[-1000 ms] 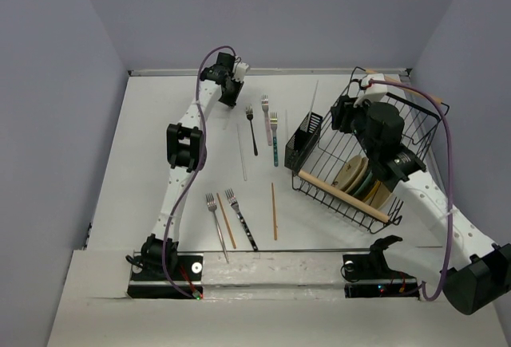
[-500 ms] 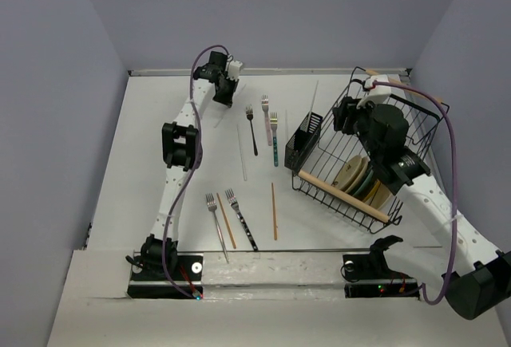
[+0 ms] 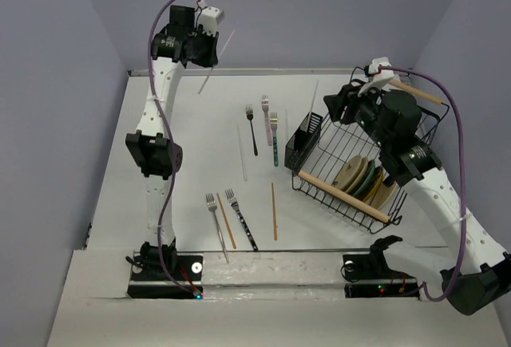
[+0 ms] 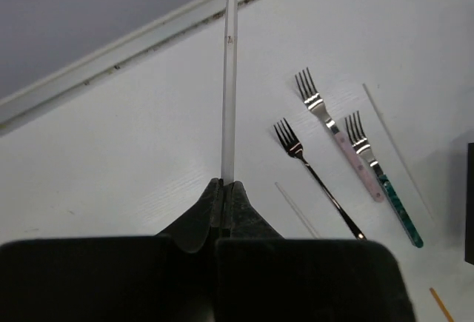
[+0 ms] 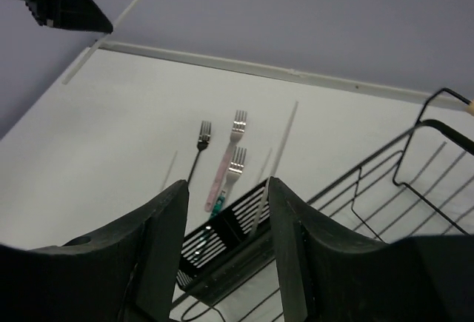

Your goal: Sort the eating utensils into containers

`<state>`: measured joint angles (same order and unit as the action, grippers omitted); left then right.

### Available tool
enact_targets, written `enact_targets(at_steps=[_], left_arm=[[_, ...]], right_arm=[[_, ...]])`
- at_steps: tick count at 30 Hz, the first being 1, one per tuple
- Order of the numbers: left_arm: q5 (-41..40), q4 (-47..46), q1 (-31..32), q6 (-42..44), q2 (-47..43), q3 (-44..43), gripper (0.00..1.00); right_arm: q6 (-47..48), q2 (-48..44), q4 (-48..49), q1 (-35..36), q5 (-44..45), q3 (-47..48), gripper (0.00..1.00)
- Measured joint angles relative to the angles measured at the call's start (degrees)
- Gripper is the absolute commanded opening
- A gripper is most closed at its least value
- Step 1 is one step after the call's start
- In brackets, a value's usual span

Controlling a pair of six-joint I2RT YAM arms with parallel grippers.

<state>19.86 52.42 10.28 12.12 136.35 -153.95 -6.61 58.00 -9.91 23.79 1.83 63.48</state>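
My left gripper [image 3: 212, 58] is raised high over the far left of the table, shut on a pale white chopstick [image 4: 229, 78] that sticks out past its fingertips [image 4: 224, 186]. My right gripper [image 5: 227, 185] is open and empty above the small black slotted holder [image 3: 304, 137], which also shows in the right wrist view [image 5: 222, 244]. One white chopstick [image 3: 314, 100] stands in the holder. A black fork [image 3: 252, 132], a pink fork [image 3: 267, 116] and a teal fork [image 3: 274, 146] lie left of the holder. Another white chopstick [image 3: 242, 154] lies nearby.
Two forks [image 3: 215, 223] [image 3: 242, 221] and two brown chopsticks [image 3: 226, 221] [image 3: 273, 211] lie near the front edge. The big black wire rack [image 3: 399, 124] with wooden handles holds plates [image 3: 363, 179] at the right, touching the holder. The back wall is close behind the left gripper.
My left arm has risen from the table and swung left, carrying the white chopstick up with it. My right gripper has shifted slightly over the holder.
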Motion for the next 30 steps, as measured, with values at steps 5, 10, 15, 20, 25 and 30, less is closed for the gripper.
enact_targets(at_steps=[5,10,15,20,25,30], left_arm=[[1.4,0.5,0.5,0.4,-14.7,1.5,0.0],[2.8,1.0,2.4,0.5,-27.8,5.6,0.0],[4.1,0.9,5.3,0.5,-37.1,11.1,0.0],[5.1,0.0,8.0,0.5,-43.8,18.8,0.0],[5.3,-2.1,10.3,0.5,-49.3,28.2,0.0],[5.5,-4.2,11.4,0.5,-52.7,33.8,0.0]], right_arm=[[-2.4,5.6,-0.3,0.3,-7.5,7.6,0.61],[-4.7,10.6,0.1,4.5,-11.6,14.3,0.83],[-9.5,13.9,5.7,9.6,-17.6,18.3,0.91],[-14.7,20.7,15.1,13.6,-20.9,23.4,0.88],[-18.4,25.4,21.8,15.0,-21.6,24.7,0.85],[-21.6,27.9,25.8,15.6,-20.5,25.3,0.83]])
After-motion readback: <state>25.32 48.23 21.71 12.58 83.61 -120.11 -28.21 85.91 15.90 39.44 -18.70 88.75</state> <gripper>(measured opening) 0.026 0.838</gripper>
